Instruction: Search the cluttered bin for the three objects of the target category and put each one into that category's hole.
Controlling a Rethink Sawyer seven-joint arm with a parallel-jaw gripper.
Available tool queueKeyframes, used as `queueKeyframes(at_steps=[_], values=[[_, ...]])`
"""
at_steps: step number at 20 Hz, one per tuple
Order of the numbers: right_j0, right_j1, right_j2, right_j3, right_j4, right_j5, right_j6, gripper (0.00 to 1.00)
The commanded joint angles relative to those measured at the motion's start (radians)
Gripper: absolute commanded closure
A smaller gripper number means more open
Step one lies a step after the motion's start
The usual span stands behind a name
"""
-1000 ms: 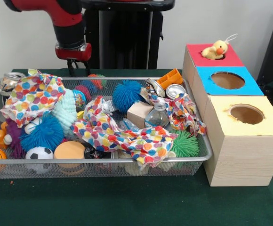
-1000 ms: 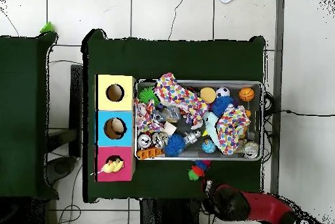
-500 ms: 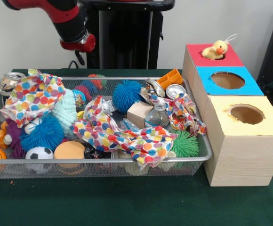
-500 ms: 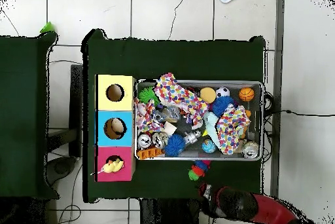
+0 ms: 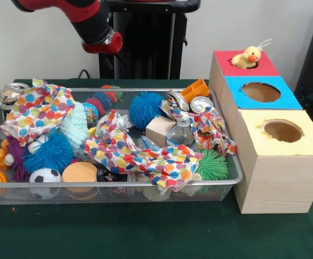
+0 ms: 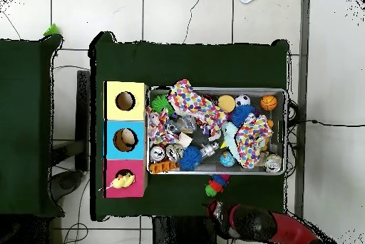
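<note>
- Your way into the wire bin (image 5: 237, 175) from above is open; polka-dot cloths (image 5: 145, 154) drape some contents.
- The yellow (image 5: 282, 130) and blue holes (image 5: 260, 92) stand open.
- A plush duck (image 5: 246, 57) blocks the red hole.

Illumination is even and diffuse, apparently from overhead; no hard shadows. The front view is bright, with soft shading under the mesh bin (image 5: 118, 186) rim and beside the wooden box (image 5: 278, 178). Small highlights glint on the crushed cans (image 5: 199, 102). The dark green counter (image 5: 145, 232) reads flat, without glare. Fine detail appears slightly soft throughout.
</note>
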Motion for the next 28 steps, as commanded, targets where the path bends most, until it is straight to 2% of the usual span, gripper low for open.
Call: queueKeyframes(at_steps=[1,6,18,22,28], values=[[-0.014,0.024,0.121,-0.045,0.007,-0.112,0.011,0.0],[-0.037,0.007,0.156,-0.028,0.024,-0.103,-0.003,0.0],[-0.069,0.011,0.187,-0.062,0.016,-0.066,-0.026,0.0],[-0.057,-0.014,0.181,-0.088,-0.021,-0.072,-0.048,0.0],[0.005,-0.041,0.122,-0.135,-0.082,-0.091,-0.037,0.0]])
